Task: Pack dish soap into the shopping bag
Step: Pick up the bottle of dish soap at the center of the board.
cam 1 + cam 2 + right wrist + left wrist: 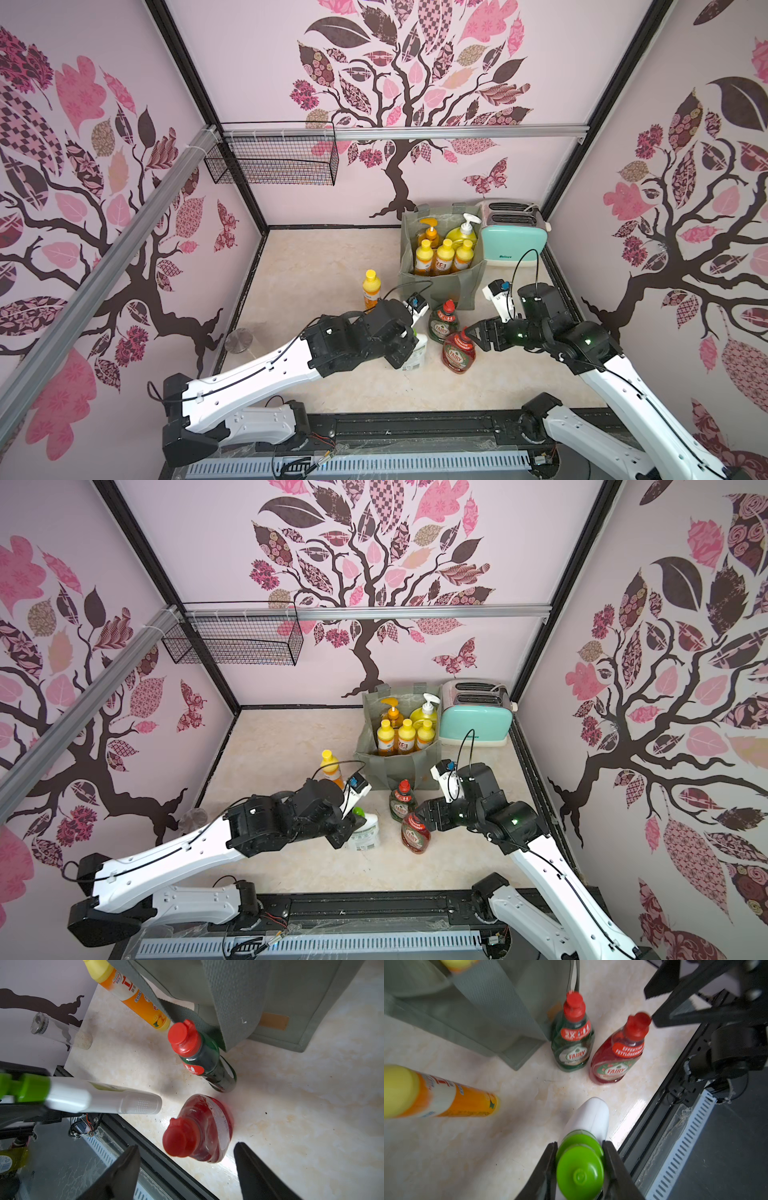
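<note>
The grey-green shopping bag (455, 289) (401, 771) stands open at the back right, with several orange and yellow dish soap bottles upright inside. On the table in front of it are a small orange bottle (370, 289) (456, 1101), a green Fairy bottle (444, 326) (572, 1047) and a red Fairy bottle (457, 353) (207, 1126). My left gripper (580, 1144) is shut on the green cap of the white bottle (417, 353) (99, 1101). My right gripper (187, 1145) (469, 332) is open, level with the red Fairy bottle's cap and not touching it.
A mint toaster (513, 241) stands right of the bag against the back wall. A glass jar with a metal lid (239, 340) sits at the table's left edge. A black wire basket (274, 162) hangs high on the back wall. The black front rail (654, 1126) runs close in front of the white bottle.
</note>
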### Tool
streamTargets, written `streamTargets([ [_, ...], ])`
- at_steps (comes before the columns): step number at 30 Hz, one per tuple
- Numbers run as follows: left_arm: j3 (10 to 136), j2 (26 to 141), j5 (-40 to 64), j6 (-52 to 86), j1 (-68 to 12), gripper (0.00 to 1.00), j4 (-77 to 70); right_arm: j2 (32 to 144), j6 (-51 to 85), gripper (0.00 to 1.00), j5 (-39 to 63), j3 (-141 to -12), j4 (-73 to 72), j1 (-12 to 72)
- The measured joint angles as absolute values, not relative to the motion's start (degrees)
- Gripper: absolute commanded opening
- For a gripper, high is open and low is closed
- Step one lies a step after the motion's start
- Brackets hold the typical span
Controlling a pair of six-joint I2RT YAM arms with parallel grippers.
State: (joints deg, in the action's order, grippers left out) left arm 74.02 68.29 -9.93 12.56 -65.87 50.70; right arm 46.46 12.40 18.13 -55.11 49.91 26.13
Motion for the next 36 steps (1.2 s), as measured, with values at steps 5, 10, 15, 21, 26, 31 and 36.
streamTargets([
  [5,85.67,70.08,-10.24,9.02,-64.95,0.0,54.0,47.7,12.19,0.82,15.81,-60.53,49.71,26.13],
  [10,95.42,72.99,-9.87,5.76,-63.51,0.0,57.58,49.91,13.1,1.0,12.69,-68.34,47.64,26.13],
  [15,103.28,76.09,-9.15,3.18,-61.36,0.0,59.72,53.1,13.04,1.0,4.69,-75.94,44.8,26.13],
  [21,112.09,80.34,-8.34,0.91,-59.31,0.0,59.79,58.94,11.73,1.0,-3.49,-78.52,39.66,26.06],
  [26,120.79,85.25,-8.4,-1.48,-58.52,0.0,59.2,65.45,10.85,1.0,-7.18,-77.97,37.3,26.06],
  [31,125.54,89.62,-8.6,-3.64,-58.11,0.0,57.56,67.13,10.04,1.0,-9.17,-75.44,37.12,26.06],
  [36,127.5,93.84,-7.51,-5.45,-55.51,0.0,56.12,66.39,10.02,1.0,-9.43,-73.23,37.98,26.06],
])
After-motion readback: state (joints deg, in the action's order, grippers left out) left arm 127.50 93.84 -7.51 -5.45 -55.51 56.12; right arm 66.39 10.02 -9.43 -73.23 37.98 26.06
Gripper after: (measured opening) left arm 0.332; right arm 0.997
